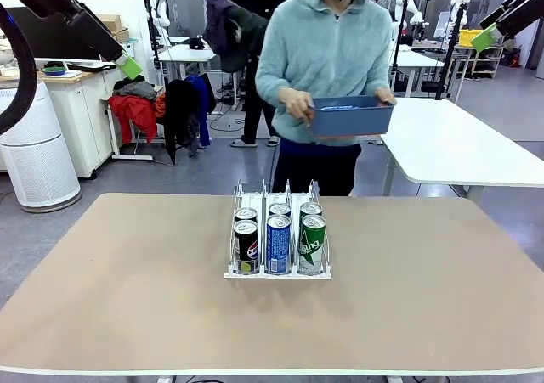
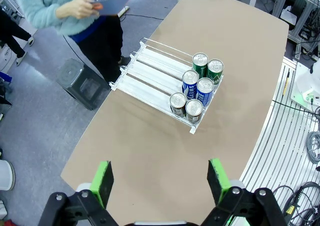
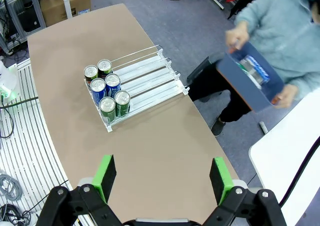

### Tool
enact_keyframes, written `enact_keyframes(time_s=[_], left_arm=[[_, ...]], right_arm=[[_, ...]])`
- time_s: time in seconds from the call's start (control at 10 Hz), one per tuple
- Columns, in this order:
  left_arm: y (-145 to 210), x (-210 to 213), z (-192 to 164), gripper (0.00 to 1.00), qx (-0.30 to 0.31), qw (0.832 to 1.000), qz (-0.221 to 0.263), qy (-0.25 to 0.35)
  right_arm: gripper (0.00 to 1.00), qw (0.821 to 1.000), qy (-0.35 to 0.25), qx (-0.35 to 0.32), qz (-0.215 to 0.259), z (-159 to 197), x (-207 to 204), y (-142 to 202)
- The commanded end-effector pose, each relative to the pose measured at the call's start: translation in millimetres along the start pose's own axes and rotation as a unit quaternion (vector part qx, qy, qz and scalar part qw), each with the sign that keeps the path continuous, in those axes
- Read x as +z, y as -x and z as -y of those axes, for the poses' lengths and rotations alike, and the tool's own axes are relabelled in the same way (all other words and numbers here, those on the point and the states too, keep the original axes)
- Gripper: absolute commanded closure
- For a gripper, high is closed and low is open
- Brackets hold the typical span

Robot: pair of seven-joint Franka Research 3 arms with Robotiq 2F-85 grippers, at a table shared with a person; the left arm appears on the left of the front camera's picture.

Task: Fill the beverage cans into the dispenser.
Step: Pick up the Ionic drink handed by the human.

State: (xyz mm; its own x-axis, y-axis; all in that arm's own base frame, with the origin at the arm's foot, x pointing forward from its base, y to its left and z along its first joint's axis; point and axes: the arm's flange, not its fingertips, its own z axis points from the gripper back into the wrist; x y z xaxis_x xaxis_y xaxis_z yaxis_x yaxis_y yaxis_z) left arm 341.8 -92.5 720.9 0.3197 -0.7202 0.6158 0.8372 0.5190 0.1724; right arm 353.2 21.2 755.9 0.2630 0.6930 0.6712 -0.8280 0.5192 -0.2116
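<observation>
The white wire dispenser (image 1: 277,273) stands mid-table, its three lanes running toward the person. At its near end each lane holds two beverage cans: black (image 1: 246,245) on the left, blue-and-white (image 1: 279,243) in the middle, green (image 1: 312,242) on the right. My left gripper (image 1: 130,65) hangs high at the upper left and my right gripper (image 1: 483,37) high at the upper right. The left wrist view shows the left gripper (image 2: 160,181) open and empty above the table, with the dispenser (image 2: 150,70) and cans (image 2: 204,88) far off. The right gripper (image 3: 162,181) is likewise open and empty, far from the dispenser (image 3: 150,80) and cans (image 3: 112,81).
A person in a light blue fleece stands at the far edge holding a blue-grey plastic bin (image 1: 350,115) in both hands; something blue and white lies inside the bin (image 3: 250,85). A white table (image 1: 476,145) stands behind on the right. Bare tabletop (image 1: 425,290) surrounds the dispenser.
</observation>
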Motion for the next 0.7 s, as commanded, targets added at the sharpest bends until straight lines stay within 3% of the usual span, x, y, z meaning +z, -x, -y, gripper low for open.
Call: enact_keyframes(time_s=[0.0,0.6], left_arm=[[-0.1,0.1,-0.3,0.00,-0.001,1.000,0.000,0.000],[-0.1,0.1,-0.3,0.00,-0.001,1.000,0.000,0.000]], right_arm=[[0.00,1.000,0.003,0.001,0.002,0.1,-1.3,0.3],[0.00,1.000,0.003,0.001,0.002,0.1,-1.3,0.3]])
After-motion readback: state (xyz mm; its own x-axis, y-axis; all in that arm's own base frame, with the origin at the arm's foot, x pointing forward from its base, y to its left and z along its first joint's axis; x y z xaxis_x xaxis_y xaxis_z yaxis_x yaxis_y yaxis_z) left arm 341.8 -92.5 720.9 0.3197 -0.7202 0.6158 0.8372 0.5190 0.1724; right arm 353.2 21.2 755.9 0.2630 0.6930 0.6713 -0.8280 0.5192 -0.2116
